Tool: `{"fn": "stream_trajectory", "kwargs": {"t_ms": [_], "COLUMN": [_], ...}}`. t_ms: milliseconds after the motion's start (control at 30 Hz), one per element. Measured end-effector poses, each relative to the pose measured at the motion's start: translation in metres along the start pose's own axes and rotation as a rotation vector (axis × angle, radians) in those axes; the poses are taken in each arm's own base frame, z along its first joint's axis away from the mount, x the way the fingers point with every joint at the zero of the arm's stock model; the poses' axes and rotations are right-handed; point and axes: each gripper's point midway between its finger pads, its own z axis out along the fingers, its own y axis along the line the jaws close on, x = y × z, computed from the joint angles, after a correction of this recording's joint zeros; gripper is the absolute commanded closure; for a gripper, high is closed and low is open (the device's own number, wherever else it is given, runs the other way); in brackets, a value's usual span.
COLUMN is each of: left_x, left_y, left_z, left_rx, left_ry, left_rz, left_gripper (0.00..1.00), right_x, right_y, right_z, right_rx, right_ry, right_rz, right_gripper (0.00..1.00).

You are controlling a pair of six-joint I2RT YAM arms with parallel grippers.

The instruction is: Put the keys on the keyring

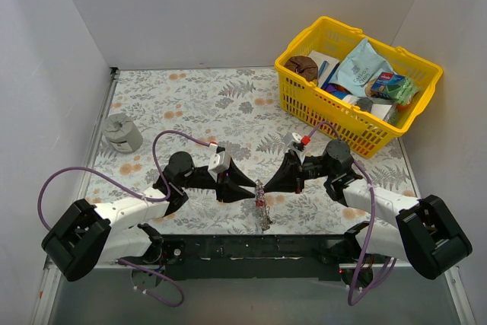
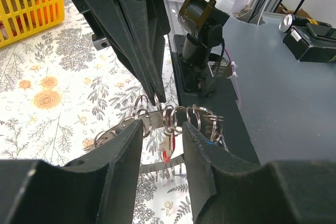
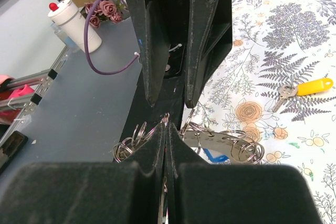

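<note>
The keyring (image 1: 262, 205) is a silver loop carrying several small split rings, held up between the two grippers near the table's front middle. My right gripper (image 1: 268, 186) is shut, pinching the keyring's top (image 3: 167, 124); it also shows in the left wrist view (image 2: 157, 97). My left gripper (image 1: 250, 188) is open, its fingertips either side of the ring (image 2: 163, 125). The red key (image 2: 169, 148) hangs on the ring between the left fingers. The blue key (image 3: 215, 157) shows under the ring. The yellow key (image 3: 310, 86) lies loose on the floral cloth.
A yellow basket (image 1: 335, 116) full of items stands at the back right. A grey round cylinder (image 1: 122, 132) sits at the left. The black arm base rail (image 1: 243, 247) runs along the near edge, just below the ring.
</note>
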Motion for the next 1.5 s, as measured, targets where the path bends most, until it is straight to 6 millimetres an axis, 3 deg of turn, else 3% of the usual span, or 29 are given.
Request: {"fn": "stream_trajectory", "kwargs": {"t_ms": [533, 900, 1500], "left_x": [0.015, 0.031, 0.009], "left_y": [0.005, 0.009, 0.018], "left_z": [0.0, -0.002, 0.003], "left_rx": [0.001, -0.014, -0.095], "left_ry": [0.039, 0.095, 0.038], "left_rz": [0.014, 0.012, -0.033], "left_gripper": [0.7, 0.82, 0.73], "right_x": [-0.003, -0.005, -0.005], "right_y": [0.006, 0.009, 0.009], "right_z": [0.0, 0.0, 0.001], "right_rx": [-0.028, -0.04, -0.048], "right_ry": [0.0, -0.002, -0.004], "right_rz": [-0.016, -0.02, -0.008], "right_gripper": [0.99, 0.99, 0.99]}}
